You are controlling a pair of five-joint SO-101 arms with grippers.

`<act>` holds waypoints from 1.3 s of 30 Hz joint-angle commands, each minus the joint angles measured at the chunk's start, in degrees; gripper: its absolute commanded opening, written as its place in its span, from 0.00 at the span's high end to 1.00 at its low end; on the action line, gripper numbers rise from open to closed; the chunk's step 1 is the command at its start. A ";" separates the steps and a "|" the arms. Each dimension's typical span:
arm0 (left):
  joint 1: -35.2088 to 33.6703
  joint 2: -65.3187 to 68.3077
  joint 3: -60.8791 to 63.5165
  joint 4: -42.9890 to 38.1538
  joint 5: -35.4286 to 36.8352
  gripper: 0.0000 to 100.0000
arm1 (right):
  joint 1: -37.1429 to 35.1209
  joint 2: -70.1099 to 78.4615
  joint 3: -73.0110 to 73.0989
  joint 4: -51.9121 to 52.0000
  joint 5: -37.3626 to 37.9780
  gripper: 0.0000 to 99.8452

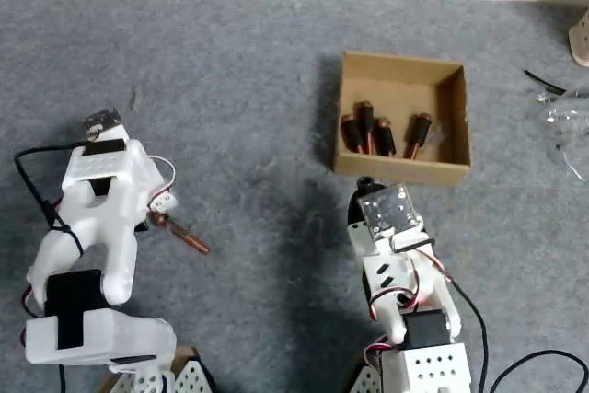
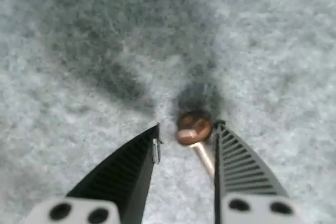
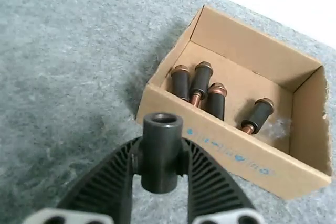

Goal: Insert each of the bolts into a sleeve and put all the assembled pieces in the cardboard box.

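A copper bolt lies on the grey carpet beside the left arm. In the left wrist view its head sits between the fingers of my left gripper, which is open; the bolt rests against one finger and stays apart from the other. My right gripper is shut on a black sleeve, held upright with its bore facing the camera, just short of the front wall of the cardboard box. Several assembled bolt-and-sleeve pieces lie inside the box.
The box stands at the back, right of centre. Clear plastic and a black cable lie at the far right edge, with a pale object behind them. Open carpet stretches between the two arms.
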 commanded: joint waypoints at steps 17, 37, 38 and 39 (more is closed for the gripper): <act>8.75 -2.33 9.36 -8.53 4.75 0.74 | -0.13 -0.92 7.34 -0.04 -0.09 1.00; 8.57 18.95 -13.05 11.52 -0.18 1.00 | -0.13 -0.92 7.34 -0.04 0.00 1.00; 8.57 18.07 -12.97 11.52 -0.18 1.00 | -0.13 -0.92 7.34 -0.04 0.00 1.00; 8.57 17.10 -12.97 11.52 -0.26 1.00 | -0.13 -0.92 7.34 -0.04 0.00 1.00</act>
